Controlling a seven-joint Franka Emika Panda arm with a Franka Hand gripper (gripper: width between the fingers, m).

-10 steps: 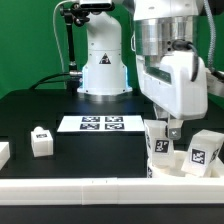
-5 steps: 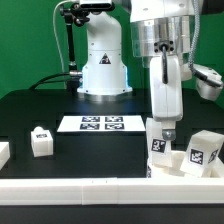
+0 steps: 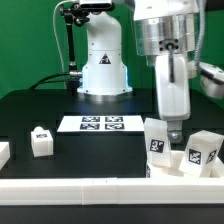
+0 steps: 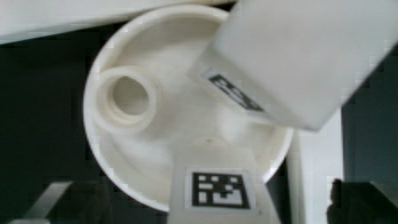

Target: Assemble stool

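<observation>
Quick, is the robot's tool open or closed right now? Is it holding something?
Tool: open, with its fingers spread either side of a tagged stool leg, not clamped on it.

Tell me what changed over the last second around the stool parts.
The wrist turned, so the hand now shows its narrow side, then drifted slightly toward the exterior view's right. The fingers hang low, appearing between the middle leg and the exterior view's rightmost leg. The hand opened and let go of the middle leg. Both those legs and the seat turned slightly; the loose leg and the marker board stayed put.
</observation>
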